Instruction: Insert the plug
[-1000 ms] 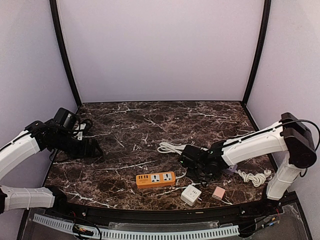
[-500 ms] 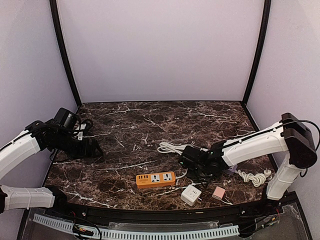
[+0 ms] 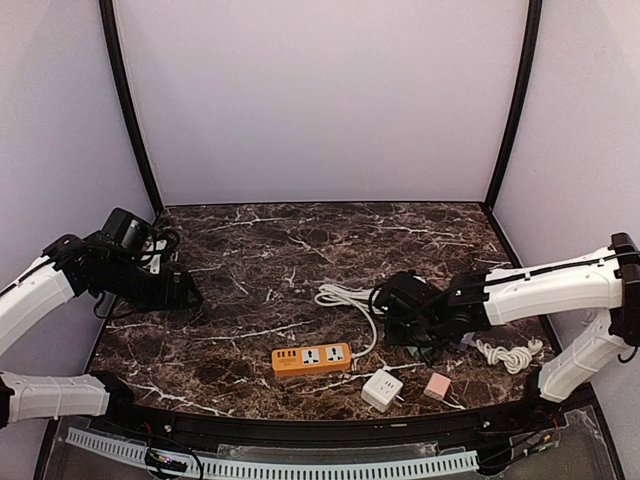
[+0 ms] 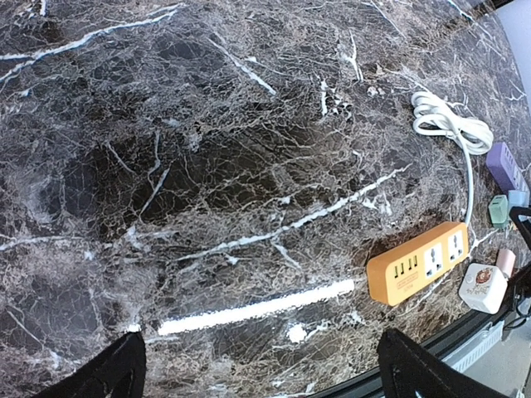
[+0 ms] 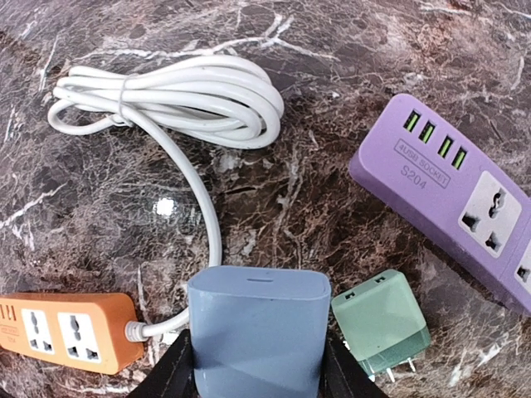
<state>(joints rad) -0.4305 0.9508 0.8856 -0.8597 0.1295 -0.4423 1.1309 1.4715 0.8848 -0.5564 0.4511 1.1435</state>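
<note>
My right gripper (image 5: 257, 369) is shut on a blue-grey plug block (image 5: 255, 319) and holds it above the table. In the top view this gripper (image 3: 400, 300) is just right of the coiled white cable (image 3: 340, 295). The orange power strip (image 3: 311, 358) lies flat, sockets up, left of and below the held plug. It also shows in the right wrist view (image 5: 66, 326) and in the left wrist view (image 4: 419, 262). My left gripper (image 3: 185, 290) is open and empty at the far left, its black fingertips (image 4: 116, 373) wide apart over bare marble.
A purple power strip (image 5: 460, 195) and a green plug (image 5: 382, 323) lie right of the held plug. A white cube adapter (image 3: 382, 389) and a pink adapter (image 3: 437, 386) sit near the front edge. Another white cord (image 3: 505, 353) lies at the right.
My right gripper has moved up with the blue-grey plug, away from the orange strip. My left arm has drawn back slightly.
</note>
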